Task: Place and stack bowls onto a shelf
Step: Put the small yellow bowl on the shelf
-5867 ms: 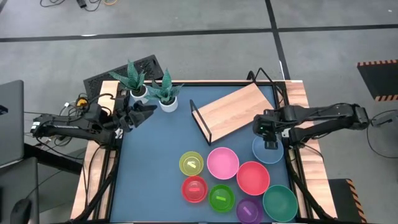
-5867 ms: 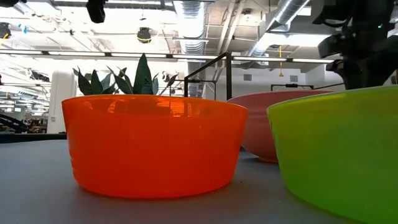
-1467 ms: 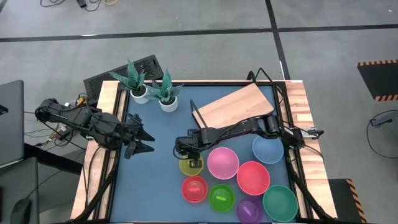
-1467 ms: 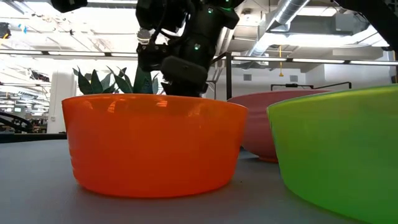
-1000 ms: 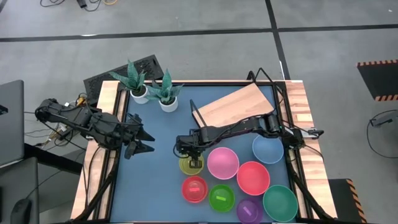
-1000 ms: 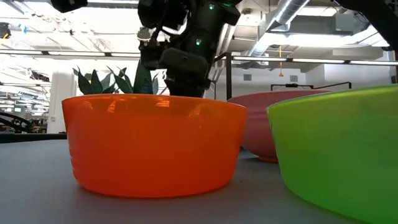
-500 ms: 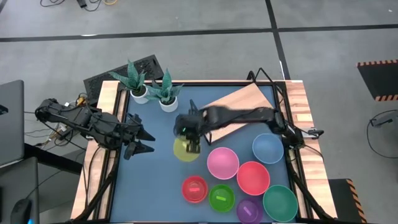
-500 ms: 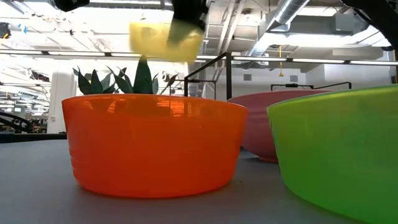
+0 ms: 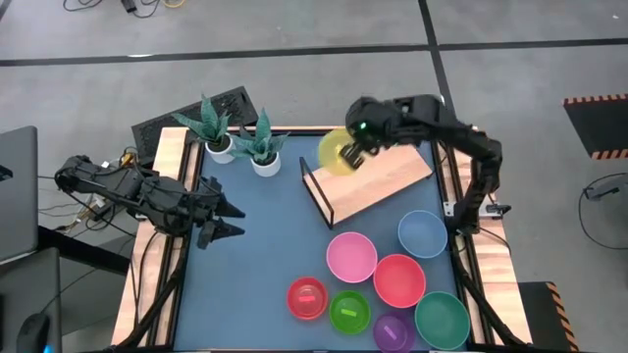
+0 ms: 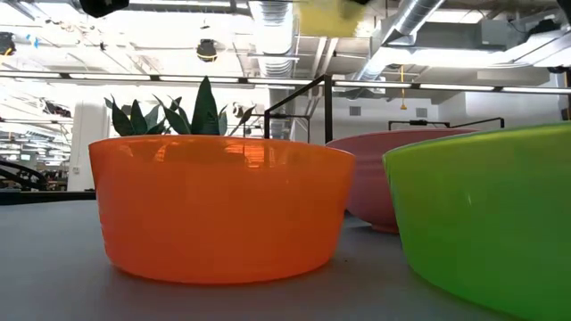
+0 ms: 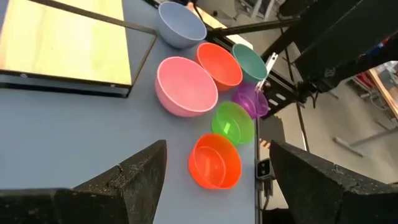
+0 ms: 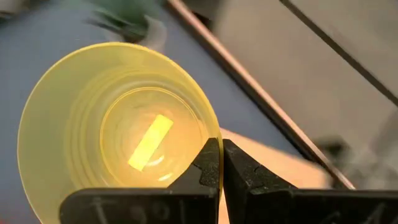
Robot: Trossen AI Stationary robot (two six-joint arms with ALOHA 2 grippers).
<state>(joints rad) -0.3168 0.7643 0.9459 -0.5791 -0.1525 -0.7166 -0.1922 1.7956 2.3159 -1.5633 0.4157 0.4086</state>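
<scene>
My right gripper (image 9: pixel 353 155) is shut on the small yellow bowl (image 9: pixel 336 152) and holds it in the air over the far-left end of the light-wood shelf (image 9: pixel 383 176). In the low view the yellow bowl (image 10: pixel 335 13) is only a blur at the top. On the blue table top stand the pink (image 9: pixel 351 257), coral-red (image 9: pixel 399 279), blue (image 9: pixel 423 233), dark green (image 9: pixel 441 321), red (image 9: pixel 307 298), lime green (image 9: pixel 349 312) and purple (image 9: pixel 393 331) bowls. My left gripper (image 9: pixel 221 218) waits open near the table's left edge. My right gripper pinches the yellow bowl's rim (image 12: pixel 210 134) between its two fingers, one finger (image 12: pixel 205 163) inside the bowl and the other outside its wall. The bowl is lifted clear of table and shelf, its opening toward the wrist camera.
Two white pots with spiky green plants (image 9: pixel 235 137) stand at the table's far left, close to the shelf's black wire frame (image 9: pixel 312 186). The standing bowls crowd the near right part of the table. Bare blue table lies between my left gripper and the bowls.
My right gripper has lifted the yellow bowl off the table beside the pink bowl, then swung it up, toward the far edge and toward the right, until it hangs over the shelf's far-left end. It has stayed shut on the rim.
</scene>
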